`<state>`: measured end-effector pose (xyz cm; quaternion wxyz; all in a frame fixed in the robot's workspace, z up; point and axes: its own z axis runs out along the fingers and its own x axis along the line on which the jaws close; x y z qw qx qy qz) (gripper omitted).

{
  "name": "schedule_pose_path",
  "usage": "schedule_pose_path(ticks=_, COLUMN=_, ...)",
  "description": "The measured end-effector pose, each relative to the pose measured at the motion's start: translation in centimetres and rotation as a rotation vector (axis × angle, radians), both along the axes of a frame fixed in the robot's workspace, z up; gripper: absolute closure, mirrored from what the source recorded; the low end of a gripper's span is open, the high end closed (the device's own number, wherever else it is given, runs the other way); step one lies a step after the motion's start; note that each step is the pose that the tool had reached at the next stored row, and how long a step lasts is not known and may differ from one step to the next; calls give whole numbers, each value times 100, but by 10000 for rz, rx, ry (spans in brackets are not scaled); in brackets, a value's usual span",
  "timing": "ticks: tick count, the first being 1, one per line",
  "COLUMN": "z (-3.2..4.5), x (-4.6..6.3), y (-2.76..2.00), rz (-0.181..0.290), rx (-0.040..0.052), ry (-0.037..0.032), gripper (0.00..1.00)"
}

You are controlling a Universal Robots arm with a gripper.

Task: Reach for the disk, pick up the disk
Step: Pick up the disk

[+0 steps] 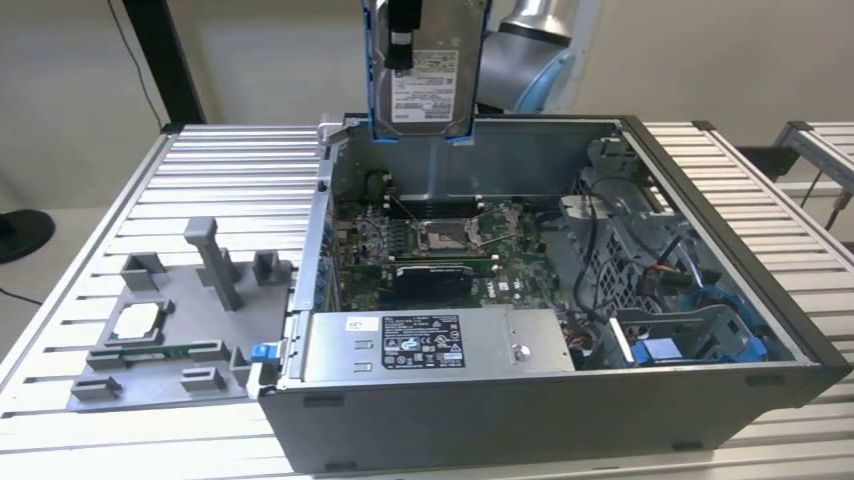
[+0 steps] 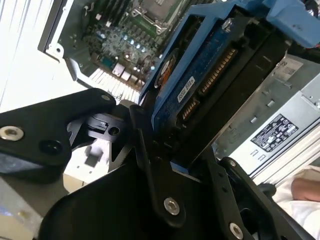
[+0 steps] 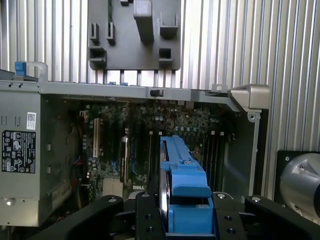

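The disk hangs upright above the open computer case, a silver drive with a white label and blue rails along its edges. My gripper is shut on its upper end, high over the case's back wall. In the first wrist view the disk's blue rail runs out from between the black fingers, with the motherboard far beneath. The second wrist view shows the disk's circuit-board side clamped between the jaws.
A grey power supply box with a black-and-white label sits at the case's front. A grey fixture plate holding a small square chip lies on the slatted table at the exterior view's left. Cables and a blue bracket fill the case's right side.
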<state>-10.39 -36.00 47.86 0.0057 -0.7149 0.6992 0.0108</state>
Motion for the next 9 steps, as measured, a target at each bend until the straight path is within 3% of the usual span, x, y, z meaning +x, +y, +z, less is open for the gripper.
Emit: schedule_pose_path(ticks=9, z=0, x=256, y=0, rz=0, rx=-1, ry=1, gripper=100)
